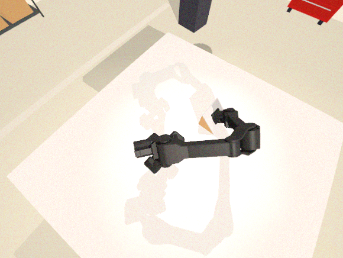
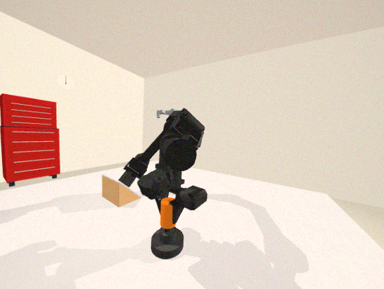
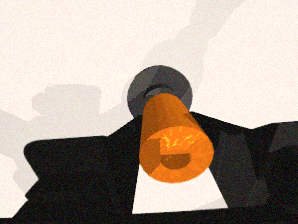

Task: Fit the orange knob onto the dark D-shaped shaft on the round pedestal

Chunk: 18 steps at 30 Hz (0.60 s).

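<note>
The orange knob (image 2: pixel 166 213) (image 3: pixel 196 150) is upright between the fingers of my gripper (image 2: pixel 168 212), which is shut on it. In the wrist view the D-shaped hole shows in the knob's near end, its flat side toward the top of the picture. The round dark pedestal (image 2: pixel 167 253) (image 3: pixel 181 82) stands directly below the knob. The knob's lower end is at the top of the dark shaft (image 2: pixel 166 231), with a short dark stretch showing between knob and pedestal. Whether the shaft has entered the hole cannot be told. The top view shows neither knob nor pedestal; the arm hides them.
A tan wedge-shaped block (image 1: pixel 204 125) (image 2: pixel 110 192) stands on the white table (image 1: pixel 74 177) (image 2: pixel 232 182), close to a dark part of the arm. A red cabinet (image 1: pixel 316 9) (image 2: pixel 31 152) and a dark column (image 1: pixel 193 15) are beyond the table. Arm shadows cross the table.
</note>
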{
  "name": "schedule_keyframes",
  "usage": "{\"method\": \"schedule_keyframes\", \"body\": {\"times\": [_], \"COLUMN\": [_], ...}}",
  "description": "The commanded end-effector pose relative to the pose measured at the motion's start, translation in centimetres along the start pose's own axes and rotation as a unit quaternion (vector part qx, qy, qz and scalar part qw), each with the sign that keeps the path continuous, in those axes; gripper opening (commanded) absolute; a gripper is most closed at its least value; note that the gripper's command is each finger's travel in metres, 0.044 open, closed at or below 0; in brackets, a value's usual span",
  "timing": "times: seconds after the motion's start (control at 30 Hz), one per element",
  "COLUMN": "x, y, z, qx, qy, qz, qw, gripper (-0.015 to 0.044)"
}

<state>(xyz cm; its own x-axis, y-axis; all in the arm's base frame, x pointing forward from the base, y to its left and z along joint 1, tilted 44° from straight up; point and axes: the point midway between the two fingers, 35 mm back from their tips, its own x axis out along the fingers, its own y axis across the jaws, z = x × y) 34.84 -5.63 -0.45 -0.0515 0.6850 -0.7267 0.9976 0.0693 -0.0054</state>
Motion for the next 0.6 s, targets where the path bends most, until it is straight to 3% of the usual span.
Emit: {"method": "schedule_keyframes", "body": {"times": [0.0,0.57], "x": [0.02,0.1], "y": [0.05,0.05], "z": [-0.05,-0.05], "qx": [0.002,-0.004], "qy": [0.0,0.0], "qz": [0.001,0.001], "qw": [1.0,1.0], "gripper": [0.0,0.0]}}
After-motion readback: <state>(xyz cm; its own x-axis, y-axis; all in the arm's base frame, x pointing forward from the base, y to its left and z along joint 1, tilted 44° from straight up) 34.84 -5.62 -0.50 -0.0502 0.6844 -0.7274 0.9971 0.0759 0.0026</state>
